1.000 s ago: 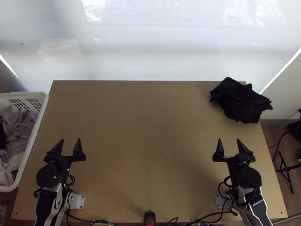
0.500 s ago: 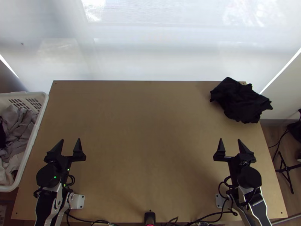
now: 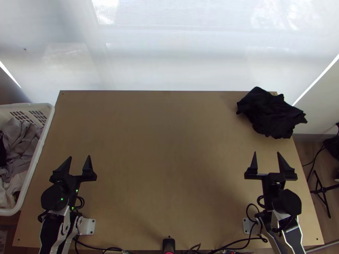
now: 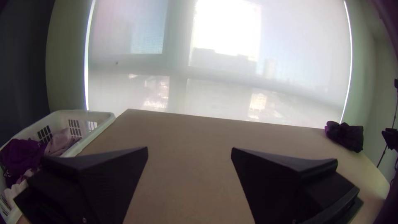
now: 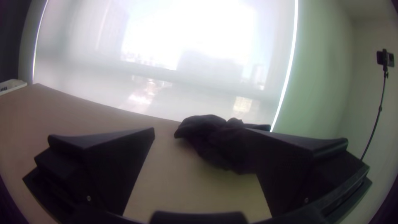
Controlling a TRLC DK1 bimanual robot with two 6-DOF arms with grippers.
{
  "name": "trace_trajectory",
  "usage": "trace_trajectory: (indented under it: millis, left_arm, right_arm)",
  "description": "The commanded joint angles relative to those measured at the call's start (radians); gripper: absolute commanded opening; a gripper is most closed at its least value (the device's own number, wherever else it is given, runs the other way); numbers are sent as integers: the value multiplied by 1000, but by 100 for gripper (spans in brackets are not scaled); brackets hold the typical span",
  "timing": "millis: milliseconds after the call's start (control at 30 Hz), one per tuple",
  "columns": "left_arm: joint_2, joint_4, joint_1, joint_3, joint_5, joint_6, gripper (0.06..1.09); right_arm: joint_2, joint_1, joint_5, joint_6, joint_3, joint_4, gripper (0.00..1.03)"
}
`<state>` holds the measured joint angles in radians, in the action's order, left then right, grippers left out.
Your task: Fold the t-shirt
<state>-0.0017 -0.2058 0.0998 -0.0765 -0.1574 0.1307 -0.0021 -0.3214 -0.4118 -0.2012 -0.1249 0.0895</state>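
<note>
A black t-shirt (image 3: 271,113) lies bunched at the table's far right corner in the top view, partly over the edge. My left gripper (image 3: 79,160) is open above the near left of the table, far from the cloth. On the near right, my right gripper (image 3: 266,155) stands open, short of the shirt, with nothing between its fingers. The left wrist view has the left gripper (image 4: 189,150) with its fingers wide apart and the dark shirt (image 4: 346,135) far off. In the right wrist view the shirt (image 5: 219,141) lies beyond the open right gripper (image 5: 200,130), partly hidden by one finger.
A white basket (image 3: 41,146) with grey and other clothes stands against the table's left side. Cables (image 3: 237,244) run along the near edge of the wooden table (image 3: 165,148). A thin stand (image 5: 378,108) is off to the right, and a pale blind hangs behind.
The right gripper has shifted slightly to the right and a little toward the far side, and its fingers have spread somewhat wider. The left arm and the shirt have not moved.
</note>
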Motion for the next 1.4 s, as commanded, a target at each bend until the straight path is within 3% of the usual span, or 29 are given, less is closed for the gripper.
trace_trajectory:
  millis: [0, 200, 500, 667, 767, 800, 867, 933, 1067, 1200, 1367]
  left_arm:
    - [0, 0, 0, 0, -1, 0, 103]
    - [0, 0, 0, 0, 1, 1, 103]
    - [0, 0, 0, 0, -1, 0, 103]
    - [0, 0, 0, 0, -1, 0, 103]
    - [0, 2, 41, 0, 36, 95, 103]
    - [0, 9, 55, -3, -11, 115, 103]
    - [-1, 6, 63, -17, -202, 126, 103]
    - [-1, 9, 63, -35, -292, 96, 103]
    - [-1, 63, 87, -71, -185, -6, 103]
    - [2, 141, 21, -72, -186, 7, 103]
    - [128, 23, -77, -186, -186, 12, 103]
  right_arm:
    - [24, -15, 2, -156, -102, 46, 98]
    - [327, 1, -47, -124, -374, 154, 98]
    - [708, 5, -70, 238, -837, 549, 98]
    - [789, -11, -70, 364, -984, 727, 98]
    - [830, -18, -68, 450, -1050, 816, 98]
    - [843, -15, -64, 465, -1062, 832, 98]
    - [858, -15, -58, 479, -1072, 846, 98]
    - [872, -19, -56, 479, -1078, 849, 98]
    - [915, -21, -59, 457, -1113, 854, 98]
    - [944, -19, -58, 459, -1116, 852, 98]
    - [965, -16, -58, 468, -1119, 840, 98]
